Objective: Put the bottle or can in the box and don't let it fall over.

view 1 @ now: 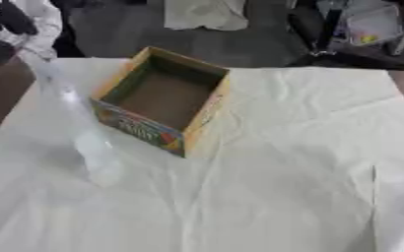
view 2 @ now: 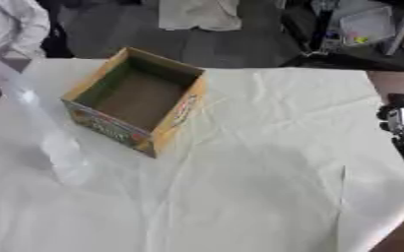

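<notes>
I am eyeing the clear bottle (view 1: 84, 133), likely light, slick and tippy, aiming mid-body, while my right hand (view 2: 401, 120) is showing at the table edge, fingers unreadable

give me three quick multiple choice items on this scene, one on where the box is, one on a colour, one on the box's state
1. Where does the box stand on the table?
A. far left part
B. near right corner
C. hanging over the near edge

2. What colour is the cloth that covers the table?
A. red
B. white
C. black

3. In what state is the box?
A. shut with a lid
B. open with a can inside
C. open and empty

Answers:
1 A: the box sits toward the far left of the table, with bare cloth to its right and in front.
2 B: the cloth is white and creased.
3 C: the top is open and only the brown floor of the box shows inside.
</notes>
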`<state>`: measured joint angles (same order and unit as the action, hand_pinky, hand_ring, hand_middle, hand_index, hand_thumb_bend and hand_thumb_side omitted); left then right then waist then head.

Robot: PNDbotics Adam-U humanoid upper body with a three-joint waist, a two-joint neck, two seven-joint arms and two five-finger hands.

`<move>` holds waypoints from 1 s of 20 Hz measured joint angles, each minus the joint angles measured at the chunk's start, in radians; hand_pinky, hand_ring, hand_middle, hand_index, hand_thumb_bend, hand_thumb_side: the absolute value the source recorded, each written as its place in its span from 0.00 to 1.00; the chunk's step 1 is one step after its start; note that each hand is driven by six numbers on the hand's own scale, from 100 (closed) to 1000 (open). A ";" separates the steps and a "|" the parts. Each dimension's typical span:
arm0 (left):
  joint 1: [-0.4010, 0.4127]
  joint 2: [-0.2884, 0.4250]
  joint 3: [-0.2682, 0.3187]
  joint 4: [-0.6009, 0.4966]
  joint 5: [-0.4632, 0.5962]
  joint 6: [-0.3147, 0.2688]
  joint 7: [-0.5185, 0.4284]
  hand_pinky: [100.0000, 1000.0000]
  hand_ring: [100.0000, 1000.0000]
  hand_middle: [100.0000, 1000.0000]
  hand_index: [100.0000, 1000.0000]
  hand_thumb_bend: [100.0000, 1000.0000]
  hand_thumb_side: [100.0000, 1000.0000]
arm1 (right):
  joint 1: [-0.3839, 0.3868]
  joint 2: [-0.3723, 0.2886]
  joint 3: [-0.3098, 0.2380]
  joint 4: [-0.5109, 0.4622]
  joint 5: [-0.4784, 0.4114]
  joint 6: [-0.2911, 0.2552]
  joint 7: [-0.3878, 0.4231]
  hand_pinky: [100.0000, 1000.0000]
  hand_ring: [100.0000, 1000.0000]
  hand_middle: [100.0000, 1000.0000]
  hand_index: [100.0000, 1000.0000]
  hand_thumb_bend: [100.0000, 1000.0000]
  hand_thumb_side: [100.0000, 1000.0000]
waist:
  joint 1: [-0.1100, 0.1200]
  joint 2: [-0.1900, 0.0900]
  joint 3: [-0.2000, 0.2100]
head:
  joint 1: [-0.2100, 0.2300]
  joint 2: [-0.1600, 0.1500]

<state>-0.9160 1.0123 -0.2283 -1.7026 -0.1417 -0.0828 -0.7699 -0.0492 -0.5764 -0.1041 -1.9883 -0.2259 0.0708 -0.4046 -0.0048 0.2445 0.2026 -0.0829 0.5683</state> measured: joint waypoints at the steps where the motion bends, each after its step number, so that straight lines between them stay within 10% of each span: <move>1: -0.002 -0.003 -0.003 0.002 0.000 -0.004 -0.002 0.86 0.86 0.81 0.88 0.08 0.78 | -0.003 0.000 0.001 0.000 0.000 0.000 0.000 0.69 0.68 0.56 0.70 0.00 0.54 | 0.000 0.002 -0.002 | 0.001 0.000; 20: -0.045 -0.064 -0.009 0.105 -0.041 -0.036 -0.038 0.88 0.88 0.82 0.87 0.02 0.55 | -0.011 0.009 0.013 0.000 0.000 0.009 0.009 0.70 0.67 0.56 0.70 0.00 0.55 | 0.003 0.020 -0.013 | 0.009 0.000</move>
<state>-0.9606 0.9482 -0.2374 -1.5973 -0.1824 -0.1185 -0.8081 -0.0607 -0.5674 -0.0914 -1.9883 -0.2259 0.0795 -0.3954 -0.0023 0.2641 0.1892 -0.0738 0.5682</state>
